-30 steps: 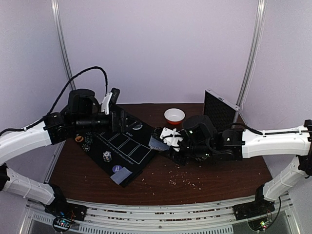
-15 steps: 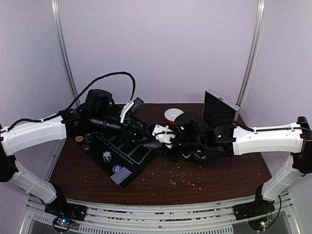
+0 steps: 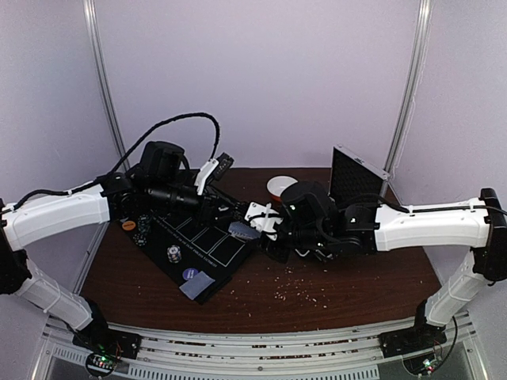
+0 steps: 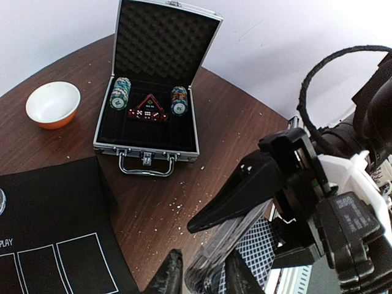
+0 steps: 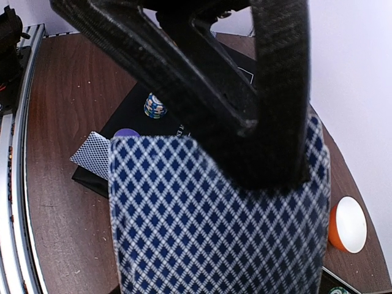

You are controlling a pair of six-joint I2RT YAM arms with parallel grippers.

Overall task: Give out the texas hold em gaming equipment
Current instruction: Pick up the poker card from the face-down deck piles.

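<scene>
Above the middle of the table [image 3: 356, 285], the right hand [image 5: 269, 165] pinches a pack of blue diamond-backed playing cards [image 5: 208, 233]. The left hand [image 4: 202, 272] has a finger on either side of the pack's edge, though I cannot tell whether it grips. A chip stack [image 5: 155, 105] sits on the black mat [image 3: 162, 237], and a lone card [image 5: 92, 153] lies at the mat's corner.

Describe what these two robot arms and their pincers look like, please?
The left arm and right arm have long white shell links joined by black joints and motor housings. A black braided cable loops above the left one. The left gripper and right gripper each carry two black tapered fingers on white-and-black mounts.
</scene>
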